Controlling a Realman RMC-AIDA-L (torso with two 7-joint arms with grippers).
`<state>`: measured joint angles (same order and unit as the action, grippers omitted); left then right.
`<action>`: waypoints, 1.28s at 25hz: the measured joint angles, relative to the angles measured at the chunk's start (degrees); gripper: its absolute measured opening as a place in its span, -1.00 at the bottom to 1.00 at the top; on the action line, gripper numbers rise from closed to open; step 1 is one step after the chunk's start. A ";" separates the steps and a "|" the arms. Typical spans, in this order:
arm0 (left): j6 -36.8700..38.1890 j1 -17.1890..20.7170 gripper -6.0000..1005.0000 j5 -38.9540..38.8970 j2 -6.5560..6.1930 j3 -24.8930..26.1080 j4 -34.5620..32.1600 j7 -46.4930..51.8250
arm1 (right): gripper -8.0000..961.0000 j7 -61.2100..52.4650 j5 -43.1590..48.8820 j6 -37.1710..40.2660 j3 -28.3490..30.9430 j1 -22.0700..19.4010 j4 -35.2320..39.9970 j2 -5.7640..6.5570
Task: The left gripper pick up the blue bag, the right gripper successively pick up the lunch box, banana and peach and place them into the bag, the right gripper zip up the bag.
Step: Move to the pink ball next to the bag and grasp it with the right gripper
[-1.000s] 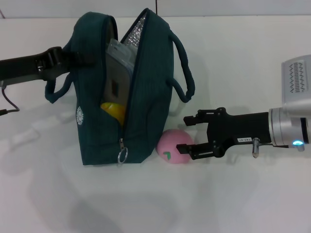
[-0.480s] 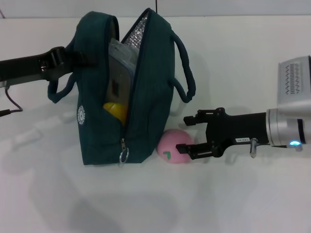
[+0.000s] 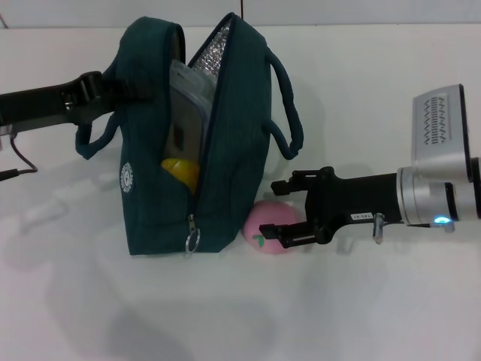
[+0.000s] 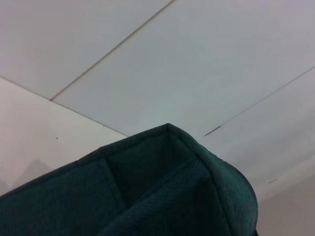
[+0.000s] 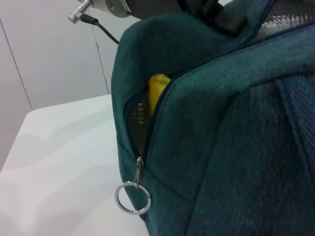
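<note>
The blue bag [image 3: 150, 188] stands upright and unzipped on the white table [image 3: 361, 98]. My left gripper [image 3: 126, 89] is shut on its upper left rim. The bag's cloth [image 4: 147, 196] fills only the lower part of the left wrist view. Inside the bag the clear lunch box [image 3: 184, 105] stands on end, and the yellow banana [image 3: 180, 171] lies below it. The pink peach [image 3: 264, 222] rests on the table against the bag's right side. My right gripper [image 3: 272, 212] is open, with one finger above the peach and one in front of it. The right wrist view shows the bag [image 5: 221, 123] and the banana [image 5: 157, 91].
The zip's ring pull [image 3: 192, 239] hangs low on the bag's front edge and also shows in the right wrist view as ring pull [image 5: 132, 197]. A black cable [image 3: 11, 162] trails at the left edge. The bag's right handle [image 3: 289, 113] loops above my right gripper.
My right gripper has moved left toward the bag, and its open fingers now reach around the peach. The bag and left arm have barely shifted.
</note>
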<state>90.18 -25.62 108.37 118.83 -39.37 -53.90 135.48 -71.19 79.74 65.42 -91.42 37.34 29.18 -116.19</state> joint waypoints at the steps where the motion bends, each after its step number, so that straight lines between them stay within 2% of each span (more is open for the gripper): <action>1: 0.00 0.00 -0.92 0.00 0.00 0.00 0.00 0.00 | 0.60 -0.08 -0.33 -0.05 -0.41 0.01 0.00 0.00; 9: -0.05 0.04 -0.92 -0.01 -0.01 -0.01 0.02 -0.04 | 0.60 -0.30 -2.45 -1.54 -3.79 0.29 -0.23 0.00; 32: -0.10 0.00 -0.92 -0.09 0.09 -0.17 -0.08 -0.04 | 0.60 -2.52 -2.83 -3.38 -4.65 1.16 -0.90 0.00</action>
<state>90.08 -25.62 108.27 118.92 -39.54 -53.98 135.44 -73.71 76.90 62.04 -96.08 38.49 28.28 -116.19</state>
